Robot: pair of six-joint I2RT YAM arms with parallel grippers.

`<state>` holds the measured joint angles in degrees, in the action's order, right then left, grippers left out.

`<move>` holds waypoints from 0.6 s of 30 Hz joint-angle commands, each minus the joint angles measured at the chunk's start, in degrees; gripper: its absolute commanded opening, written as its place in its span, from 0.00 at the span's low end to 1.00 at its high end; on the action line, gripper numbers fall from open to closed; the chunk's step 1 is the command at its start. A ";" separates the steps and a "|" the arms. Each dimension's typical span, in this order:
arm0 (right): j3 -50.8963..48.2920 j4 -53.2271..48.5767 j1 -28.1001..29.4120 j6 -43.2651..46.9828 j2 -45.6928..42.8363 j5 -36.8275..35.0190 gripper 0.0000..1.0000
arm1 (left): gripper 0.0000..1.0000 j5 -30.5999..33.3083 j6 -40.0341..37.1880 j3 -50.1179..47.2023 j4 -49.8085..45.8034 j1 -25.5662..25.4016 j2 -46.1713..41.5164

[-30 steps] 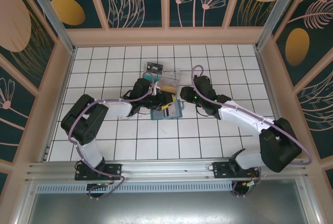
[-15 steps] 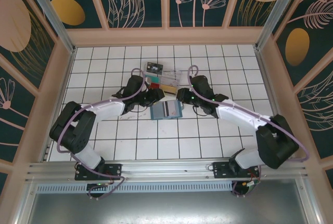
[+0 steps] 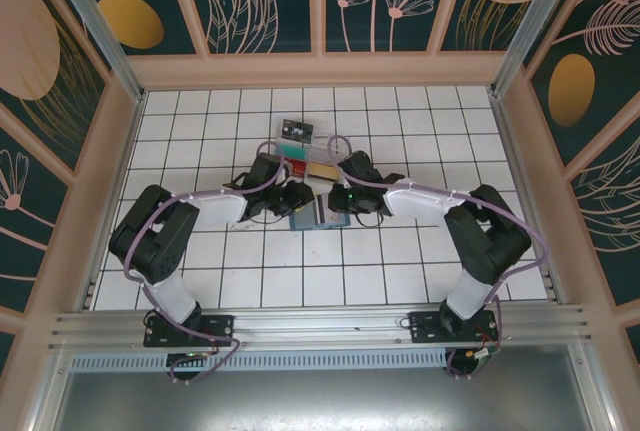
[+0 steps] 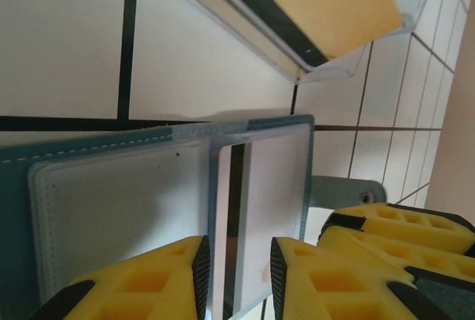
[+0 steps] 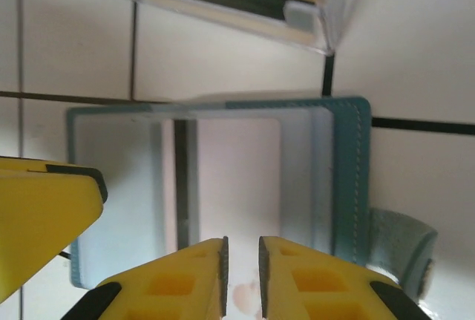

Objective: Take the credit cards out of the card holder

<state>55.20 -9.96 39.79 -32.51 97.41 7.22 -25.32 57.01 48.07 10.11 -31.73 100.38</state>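
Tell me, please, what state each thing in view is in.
card holder, lying open flat.
credit card, in the holder's pocket, stripe up.
left gripper, jaws slightly apart above the card's end.
right gripper, jaws narrowly apart above the card's end.
clear tray, upright, tan card inside.

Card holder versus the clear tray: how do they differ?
The card holder is opaque teal with stitching; the clear tray is transparent plastic. The card holder holds a pale card with a dark stripe; the tray holds a tan slab. The card holder lies open flat; the tray has raised walls. Both rest on white tiles.
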 commanded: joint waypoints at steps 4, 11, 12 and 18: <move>1.41 -2.44 -0.33 -1.19 2.31 0.07 0.22 | 0.30 -1.70 -1.51 3.05 -0.66 -1.45 2.72; 1.79 -1.78 -0.50 -0.94 3.53 0.84 0.17 | 0.29 -0.57 -2.20 3.19 -1.85 -1.50 3.08; 1.84 -1.73 -0.53 -0.96 3.70 0.86 0.16 | 0.29 -0.54 -2.19 3.24 -1.85 -1.50 3.29; 1.88 -1.82 -0.55 -1.06 4.44 0.95 0.16 | 0.28 0.08 -2.86 3.67 -3.28 -1.50 4.27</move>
<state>55.75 -10.94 39.64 -33.39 100.79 7.62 -26.04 55.66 50.43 8.84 -33.12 103.33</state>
